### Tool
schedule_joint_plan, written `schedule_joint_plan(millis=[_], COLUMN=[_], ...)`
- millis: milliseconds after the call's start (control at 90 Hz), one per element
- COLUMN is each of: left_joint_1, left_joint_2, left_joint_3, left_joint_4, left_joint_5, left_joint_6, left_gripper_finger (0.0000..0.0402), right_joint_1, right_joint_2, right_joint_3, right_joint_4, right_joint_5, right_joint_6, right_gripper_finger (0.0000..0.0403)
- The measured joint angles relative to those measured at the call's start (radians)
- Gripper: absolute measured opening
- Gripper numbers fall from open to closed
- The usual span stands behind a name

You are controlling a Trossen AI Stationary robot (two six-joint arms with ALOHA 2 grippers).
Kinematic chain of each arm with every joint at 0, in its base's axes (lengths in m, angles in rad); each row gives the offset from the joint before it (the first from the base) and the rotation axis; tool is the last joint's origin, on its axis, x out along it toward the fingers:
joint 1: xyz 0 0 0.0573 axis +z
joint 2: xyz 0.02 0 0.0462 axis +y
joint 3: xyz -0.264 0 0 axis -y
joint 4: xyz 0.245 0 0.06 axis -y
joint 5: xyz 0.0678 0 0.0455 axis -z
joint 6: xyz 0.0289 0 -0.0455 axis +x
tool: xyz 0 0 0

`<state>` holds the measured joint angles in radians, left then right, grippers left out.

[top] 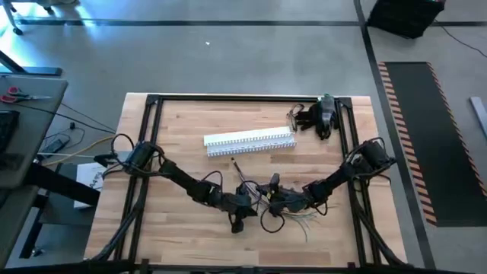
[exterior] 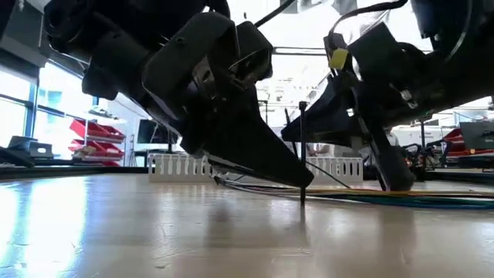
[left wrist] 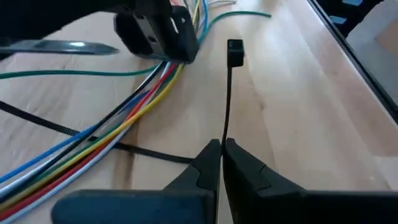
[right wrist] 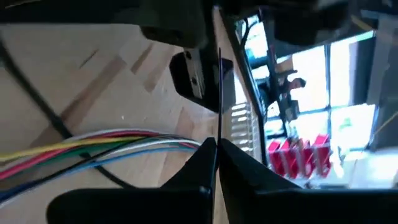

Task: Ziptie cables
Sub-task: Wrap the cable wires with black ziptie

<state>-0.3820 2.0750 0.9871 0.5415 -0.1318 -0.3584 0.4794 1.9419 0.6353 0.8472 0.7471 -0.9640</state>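
The cables (left wrist: 112, 127), a loose bunch of coloured wires, lie on the wooden table near its front middle (top: 297, 219). My left gripper (left wrist: 221, 146) is shut on a black zip tie whose head (left wrist: 234, 51) stands free above the table (exterior: 302, 104). My right gripper (right wrist: 216, 144) is shut, with its tips in the air above the cables (right wrist: 112, 142), close beside the left gripper (top: 247, 196). A thin black strap (right wrist: 219, 93) rises from between its tips. My left gripper pinches the zip tie's strap (left wrist: 224, 130) between its two fingertips, well below the head. In the low view the tie stands upright above the fingertips (exterior: 305, 184), and its lower end reaches the table. My right gripper's shut tips are in the air, clear of the cable bundle (right wrist: 186, 144). The fingers hide the spot. I cannot tell whether they hold the thin black strap or nothing.
A white slotted channel (top: 249, 141) lies across the table's middle, beyond the grippers. A black tool (top: 319, 116) sits at the far right corner. Another black strap (left wrist: 56, 124) crosses under the cables. Black frame rails (top: 152, 99) border the table.
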Motion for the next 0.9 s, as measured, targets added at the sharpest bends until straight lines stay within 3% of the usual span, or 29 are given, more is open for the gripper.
schedule_joint_plan(millis=[267,533,900], left_joint_1=[-0.002,-0.014,-0.006], left_joint_2=[-0.001,-0.032,-0.034], left_joint_3=[0.0,0.001,0.001], left_joint_4=[0.002,-0.013,-0.036], left_joint_5=[0.0,-0.008,-0.003], left_joint_6=[0.001,0.028,0.022], left_gripper_finger=[0.0,0.0,0.0], right_joint_1=[0.004,0.034,0.034], right_joint_2=[0.001,0.003,0.006], right_joint_3=[-0.002,-0.003,-0.005], right_joint_4=[-0.002,0.028,0.073], right_joint_5=[0.019,-0.051,-0.046], right_joint_6=[-0.015,0.005,0.02], right_gripper_finger=[0.0,0.0,0.0])
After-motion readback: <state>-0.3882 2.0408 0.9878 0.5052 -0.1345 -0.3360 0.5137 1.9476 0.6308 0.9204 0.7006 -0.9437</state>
